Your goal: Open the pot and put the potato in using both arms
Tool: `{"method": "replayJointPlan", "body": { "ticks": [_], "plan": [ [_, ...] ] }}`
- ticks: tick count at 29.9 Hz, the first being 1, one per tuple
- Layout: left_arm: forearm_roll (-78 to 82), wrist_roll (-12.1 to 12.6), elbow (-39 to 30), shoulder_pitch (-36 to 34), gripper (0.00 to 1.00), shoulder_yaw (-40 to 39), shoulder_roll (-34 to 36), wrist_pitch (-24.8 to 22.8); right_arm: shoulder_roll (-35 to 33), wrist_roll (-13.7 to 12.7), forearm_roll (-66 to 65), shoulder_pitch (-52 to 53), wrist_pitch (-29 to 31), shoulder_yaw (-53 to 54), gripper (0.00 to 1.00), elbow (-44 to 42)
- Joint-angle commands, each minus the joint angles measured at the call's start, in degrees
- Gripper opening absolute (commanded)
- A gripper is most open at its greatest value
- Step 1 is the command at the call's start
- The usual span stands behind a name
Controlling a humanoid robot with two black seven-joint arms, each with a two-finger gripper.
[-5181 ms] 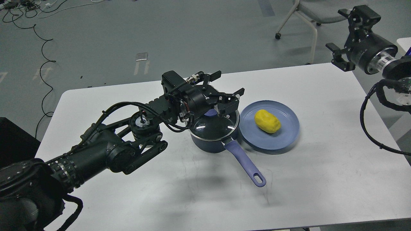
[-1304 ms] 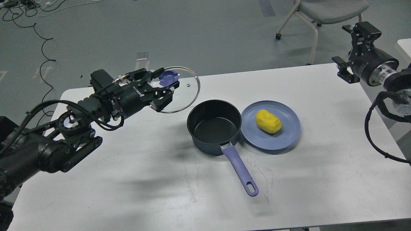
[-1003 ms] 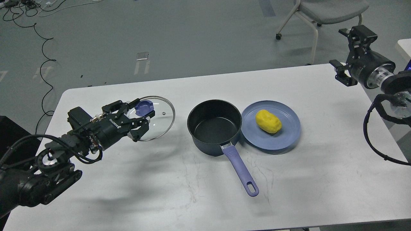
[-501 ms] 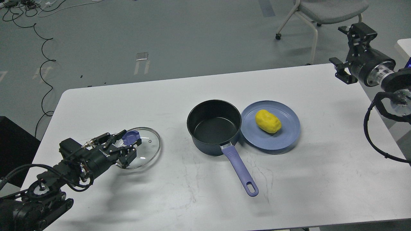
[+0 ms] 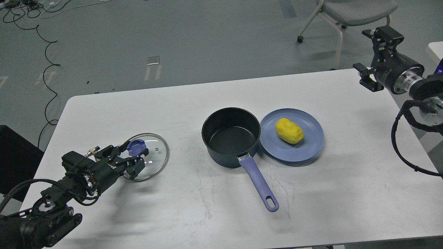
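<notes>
The dark pot [image 5: 231, 136] stands open and empty at the table's middle, its purple handle [image 5: 258, 183] pointing toward me. The yellow potato [image 5: 289, 130] lies on a blue plate [image 5: 311, 149] touching the pot's right side. My left gripper [image 5: 133, 154] is shut on the purple knob of the glass lid [image 5: 152, 162], which is low over or on the table at the front left, far from the pot. My right gripper [image 5: 366, 52] is open and empty, raised over the table's far right edge, well apart from the potato.
The white table [image 5: 214, 214] ends close to the left arm and the right arm. A grey chair [image 5: 349, 10] stands behind the far right corner. Cables [image 5: 45, 52] lie on the floor at the far left. A black box [image 5: 14, 152] sits beside the table's left edge.
My left gripper lifted the lid off the pot, carried it left and down to the table's front left, and has nearly stopped. The right gripper has only shifted slightly.
</notes>
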Motion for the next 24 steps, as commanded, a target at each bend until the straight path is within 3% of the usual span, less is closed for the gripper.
{"method": "replayJointPlan", "body": {
  "ticks": [1,6,11,15,19,20,22,23,24],
  "plan": [
    [-0.5,0.0,-0.1,-0.3,0.98,0.0,0.0,0.0,-0.2,0.0,-0.4,0.8,0.2,-0.2,1.0,0.7],
    [-6.5,0.0,-1.5,-3.9,0.98,-0.6,0.8,0.0,-1.4,0.0,-5.2,3.1,0.8,-3.5,1.0,5.7],
    [-22.6,0.0,-9.5,-12.9,0.98,-0.3,4.2,0.0,-5.4,0.9,-25.7,10.2,3.8,-19.3,1.0,9.9],
    [-37.0,0.0,-14.8,-19.5,0.98,-1.6,5.4,0.0,-6.5,6.7,-40.4,12.3,3.8,-28.1,1.0,10.8],
    [-58.8,0.5,-15.8,-25.2,0.98,-4.7,5.6,-10.2,-6.5,11.7,-55.9,12.3,3.5,-33.5,1.0,10.2],
    [-62.4,2.3,-15.8,-26.0,0.98,-5.2,5.6,-12.3,-6.5,12.2,-57.5,12.2,3.4,-34.1,1.0,10.0],
    [-75.5,10.2,-15.8,-28.2,0.98,-8.0,5.3,-19.7,-6.0,12.7,-61.4,11.7,2.8,-36.0,1.0,8.4],
    [-78.5,12.4,-15.8,-28.4,0.98,-9.0,5.3,-21.7,-5.8,12.7,-61.9,11.6,2.4,-36.5,1.0,7.9],
    [-83.5,16.1,-15.8,-28.4,0.98,-11.3,5.0,-26.1,-5.3,12.7,-62.5,11.4,1.1,-38.0,1.0,7.4]
  ]
}}
